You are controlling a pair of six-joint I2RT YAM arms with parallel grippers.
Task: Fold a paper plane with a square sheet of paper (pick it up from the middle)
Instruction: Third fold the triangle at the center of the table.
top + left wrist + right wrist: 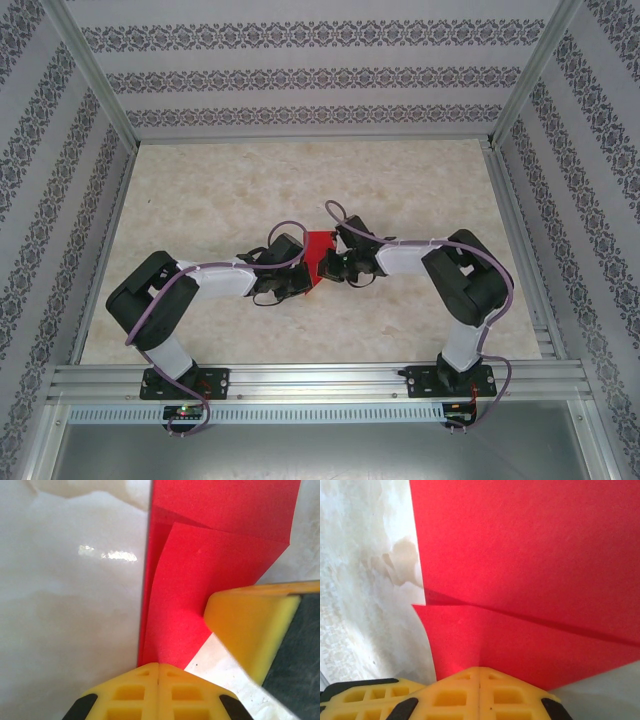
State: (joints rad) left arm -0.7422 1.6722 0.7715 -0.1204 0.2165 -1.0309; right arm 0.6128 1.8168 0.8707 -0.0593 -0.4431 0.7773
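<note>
The square sheet of paper (318, 250) is bright red and folded into overlapping flaps, lying on the table between both grippers. My left gripper (304, 278) is shut on its left edge; in the left wrist view the yellow fingertips (158, 666) pinch a raised flap of the sheet (200, 580). My right gripper (331, 268) is shut on the opposite edge, and its closed tips (480, 670) press down on a creased fold of the sheet (520, 545). The two grippers nearly touch. The sheet has no dart outline of a paper plane.
A pale marbled tabletop (300, 190) lies under the paper, fenced by patterned walls and an aluminium rail (320, 380) at the near edge. The right gripper's yellow finger (247, 630) crowds the left wrist view; the left gripper's finger (365, 696) sits at the lower left of the right wrist view.
</note>
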